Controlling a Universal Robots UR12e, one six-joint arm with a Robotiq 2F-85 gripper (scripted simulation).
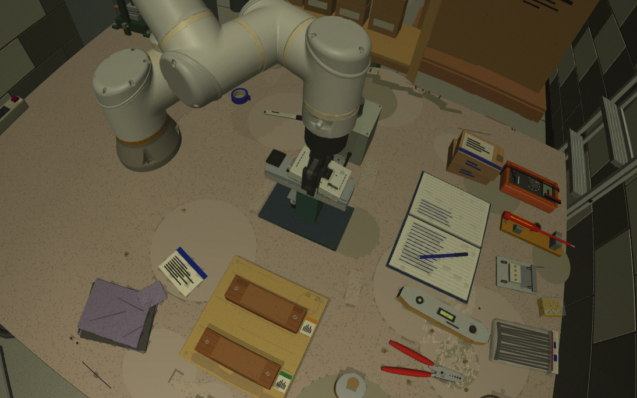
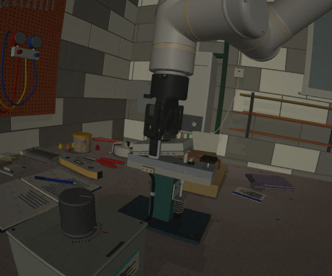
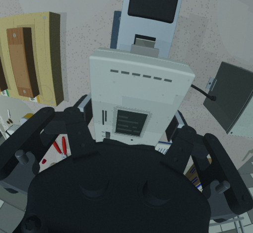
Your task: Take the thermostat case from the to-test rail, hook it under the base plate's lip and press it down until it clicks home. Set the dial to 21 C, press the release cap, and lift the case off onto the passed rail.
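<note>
The white thermostat case (image 3: 135, 98) lies flat on the grey base plate (image 2: 172, 168), which sits on a green pedestal (image 1: 308, 208) mid-table. The case has a row of slots and a dark display window. My gripper (image 3: 129, 118) is straight above it, with a finger on each long side of the case. The gripper is closed and holds the case. A black release cap (image 3: 153, 0) sits at the plate's far end. The dial (image 2: 77, 212) stands on a grey control box beside the pedestal. The two wooden rails (image 1: 265, 303) (image 1: 238, 357) on the yellow board are empty.
An open logbook (image 1: 437, 235) with a blue pen lies right of the pedestal. A spirit level (image 1: 442, 314), red pliers (image 1: 417, 366), a multimeter (image 1: 529, 185) and a small carton (image 1: 474, 156) are further right. Purple cloths (image 1: 118, 312) lie front left.
</note>
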